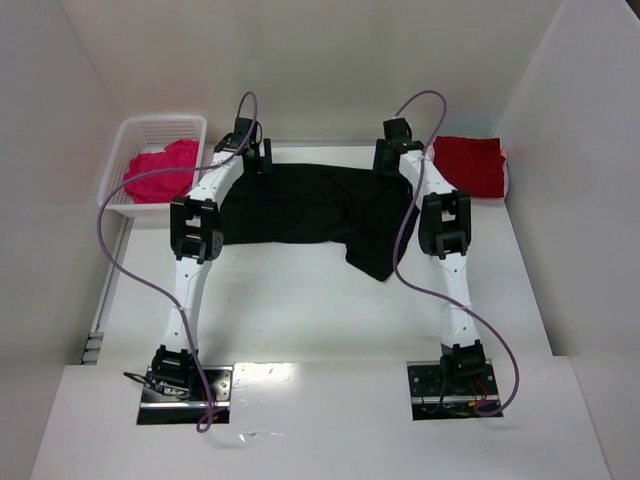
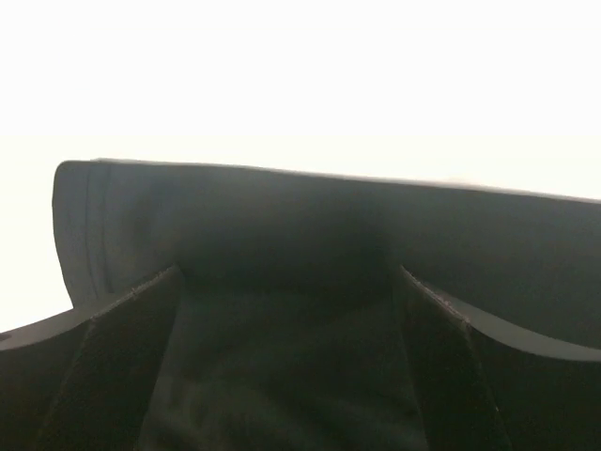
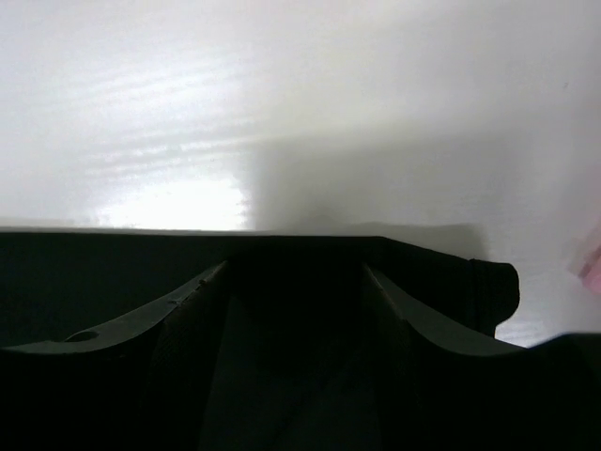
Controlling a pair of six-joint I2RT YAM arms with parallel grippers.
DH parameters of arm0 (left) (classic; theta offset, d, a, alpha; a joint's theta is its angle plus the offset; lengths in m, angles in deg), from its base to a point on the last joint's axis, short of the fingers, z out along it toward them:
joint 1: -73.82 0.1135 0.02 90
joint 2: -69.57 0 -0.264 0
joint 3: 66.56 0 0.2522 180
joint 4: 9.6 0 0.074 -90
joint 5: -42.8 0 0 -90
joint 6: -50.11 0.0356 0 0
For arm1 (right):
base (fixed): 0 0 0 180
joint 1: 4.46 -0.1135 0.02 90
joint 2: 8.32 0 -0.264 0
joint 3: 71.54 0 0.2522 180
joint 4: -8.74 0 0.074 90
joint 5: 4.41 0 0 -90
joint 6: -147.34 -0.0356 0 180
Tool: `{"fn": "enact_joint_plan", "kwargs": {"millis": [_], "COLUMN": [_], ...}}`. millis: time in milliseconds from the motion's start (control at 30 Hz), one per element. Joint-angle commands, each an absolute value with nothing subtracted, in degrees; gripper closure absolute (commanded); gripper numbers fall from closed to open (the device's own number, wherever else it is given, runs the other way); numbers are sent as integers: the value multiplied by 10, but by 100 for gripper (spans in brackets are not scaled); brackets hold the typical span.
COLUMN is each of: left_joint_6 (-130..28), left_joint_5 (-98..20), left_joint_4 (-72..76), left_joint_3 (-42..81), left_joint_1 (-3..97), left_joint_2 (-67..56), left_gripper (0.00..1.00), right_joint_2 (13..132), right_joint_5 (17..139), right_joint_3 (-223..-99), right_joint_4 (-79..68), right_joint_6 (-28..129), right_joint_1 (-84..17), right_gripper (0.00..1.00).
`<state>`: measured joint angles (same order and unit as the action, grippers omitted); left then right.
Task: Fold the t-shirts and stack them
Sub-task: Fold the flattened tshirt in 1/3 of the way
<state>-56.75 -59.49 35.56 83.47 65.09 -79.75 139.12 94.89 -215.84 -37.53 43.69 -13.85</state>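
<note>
White table (image 1: 300, 320) from above: black t-shirt (image 1: 300, 210) spread at far edge, dark red t-shirt (image 1: 472, 165) right, magenta-pink t-shirt (image 1: 158, 172) in basket (image 1: 160, 125) left. Left wrist: left gripper (image 2: 286, 274) splayed wide over black cloth, empty. Right wrist: right gripper (image 3: 293, 271) parted, empty, same shirt beneath.

Bright overhead light glares off the table (image 1: 300, 320); both wrist views are washed-out above, murky below.
</note>
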Motion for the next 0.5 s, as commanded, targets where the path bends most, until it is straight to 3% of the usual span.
{"fn": "enact_joint_plan", "kwargs": {"millis": [0,200,333,467], "left_joint_6": [-553,-547,-541,-527], "left_joint_5": [-595,-608,-614,-625], "left_joint_4": [389,462,476,449], "left_joint_3": [903,1015,1002,911], "left_joint_1": [649,649,644,639], "left_joint_2": [-825,-856,-809,-724], "left_gripper": [0,0,0,0], "right_joint_2": [1416,1389,1317,1222], "right_joint_5": [961,945,934,934], "right_joint_3": [-2214,-2236,-2191,-2100], "right_joint_4": [-391,-402,-402,-379], "right_joint_6": [446,441,453,460], "right_joint_1": [-134,-129,-129,-129], "right_gripper": [37,37,31,21]}}
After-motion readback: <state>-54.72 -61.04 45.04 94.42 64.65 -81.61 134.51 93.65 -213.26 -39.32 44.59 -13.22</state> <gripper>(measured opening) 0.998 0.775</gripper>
